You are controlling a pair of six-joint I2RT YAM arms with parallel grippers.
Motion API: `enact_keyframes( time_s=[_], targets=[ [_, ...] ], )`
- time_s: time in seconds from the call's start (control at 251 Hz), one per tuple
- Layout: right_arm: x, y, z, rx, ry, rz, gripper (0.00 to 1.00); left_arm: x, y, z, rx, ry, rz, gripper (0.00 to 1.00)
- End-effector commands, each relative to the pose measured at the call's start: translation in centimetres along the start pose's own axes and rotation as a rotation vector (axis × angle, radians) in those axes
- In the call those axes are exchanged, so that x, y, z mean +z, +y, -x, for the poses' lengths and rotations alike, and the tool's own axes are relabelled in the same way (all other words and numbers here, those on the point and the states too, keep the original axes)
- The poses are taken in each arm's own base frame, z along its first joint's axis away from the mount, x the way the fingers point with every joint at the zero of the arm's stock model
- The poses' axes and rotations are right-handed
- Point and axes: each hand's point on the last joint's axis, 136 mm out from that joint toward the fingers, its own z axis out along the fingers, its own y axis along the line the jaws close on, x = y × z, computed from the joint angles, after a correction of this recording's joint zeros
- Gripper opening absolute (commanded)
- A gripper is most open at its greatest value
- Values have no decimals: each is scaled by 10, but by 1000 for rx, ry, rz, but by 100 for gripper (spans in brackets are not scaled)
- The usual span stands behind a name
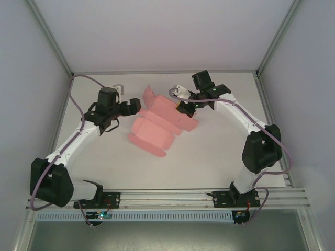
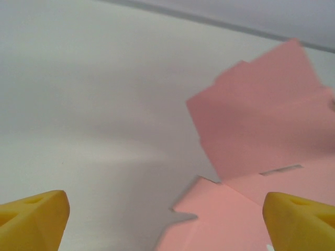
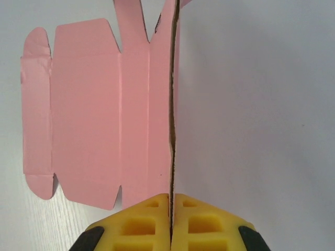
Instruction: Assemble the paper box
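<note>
One paper box (image 1: 157,125): pink die-cut sheet, partly folded, mid-table (image 1: 214,157), between two grippers. Right gripper (image 3: 171,205): yellow pads pinched together on sheet's edge panel, panel standing upright. Left gripper (image 2: 166,217): fingers wide apart at sheet's left flaps; contact unclear.

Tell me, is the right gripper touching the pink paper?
Touching. In the right wrist view, the right gripper pinches an upright edge of the paper box.
</note>
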Motion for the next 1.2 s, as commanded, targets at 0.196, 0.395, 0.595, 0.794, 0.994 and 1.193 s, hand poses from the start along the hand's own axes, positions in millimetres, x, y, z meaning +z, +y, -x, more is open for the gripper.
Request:
enact_keyframes(
  time_s=[0.196,0.395,0.595,0.794,0.994,1.193],
  targets=[
    [-13,9,10,-52,-40,71,0,15,-31,-39,-46,203,-389,74],
    [-15,4,13,-32,-44,67,0,20,-8,-50,-8,238,-256,63],
    [-12,6,14,-21,-43,95,0,21,-18,-48,22,230,-313,59],
    [-10,8,13,-15,-41,111,0,29,-29,-40,23,220,-379,50],
    [-9,8,14,-10,-46,119,0,33,-40,-39,49,227,-407,12],
    [-7,6,14,13,-32,107,0,29,-55,-48,189,219,-361,0]
  ],
)
